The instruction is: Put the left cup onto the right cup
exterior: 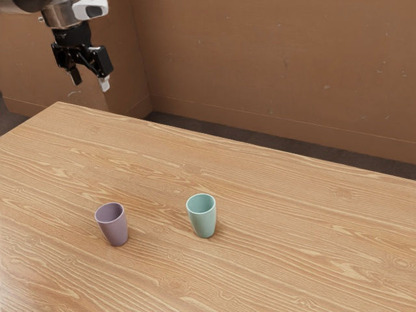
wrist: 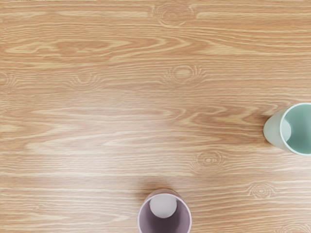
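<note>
Work has not begun. In the exterior view our fingers (exterior: pixel 103 81) hang spread and empty at upper left, well apart from the purple cup (exterior: pixel 112 223) at lower left and the teal cup (exterior: pixel 201 215) near it. Both stand upright on the bench (exterior: pixel 292 214), with open room around them and the far edge well away. In the wrist view the purple cup (wrist: pixel 164 213) and teal cup (wrist: pixel 291 128) stand apart, with bare wood between.
</note>
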